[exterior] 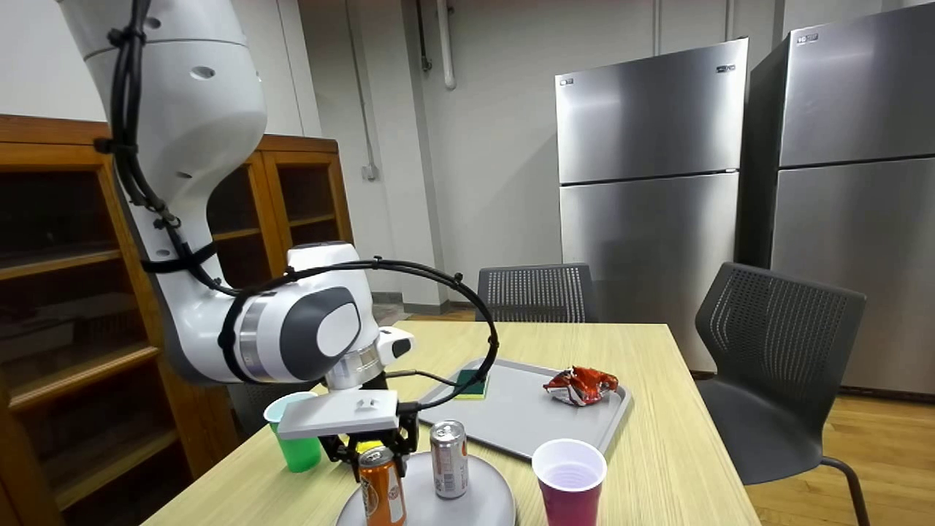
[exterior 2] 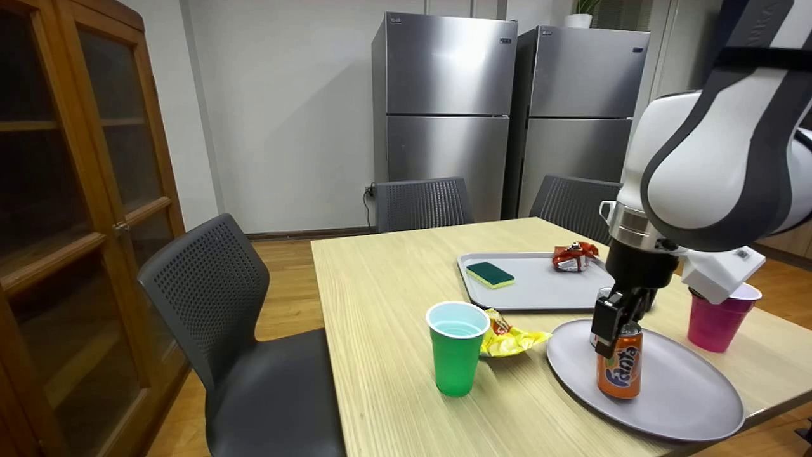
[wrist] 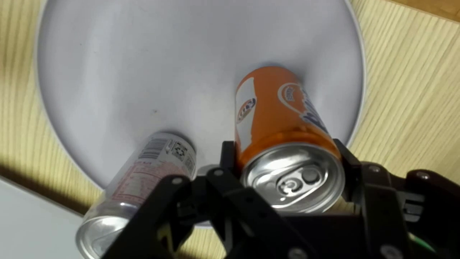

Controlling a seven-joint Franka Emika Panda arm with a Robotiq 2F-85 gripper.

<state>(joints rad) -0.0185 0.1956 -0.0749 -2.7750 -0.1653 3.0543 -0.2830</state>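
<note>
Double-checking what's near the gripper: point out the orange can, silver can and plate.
Orange can (wrist: 284, 131): in the wrist view, on its side wall.
Silver can (exterior: 449, 463): in an exterior view, on its side wall.
Plate (exterior 2: 679, 381): in an exterior view, on a bare patch.

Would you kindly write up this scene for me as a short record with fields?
Gripper: closed on the orange Fanta can, near its top
Held can's pose: upright over the round gray plate; whether its base touches is hard to tell
Also on plate: silver can, upright, apart from the orange one
Rectangular tray: bears a green-and-yellow sponge and a crumpled red wrapper
Cups: green cup near a crumpled yellow wrapper; pink cup
</note>
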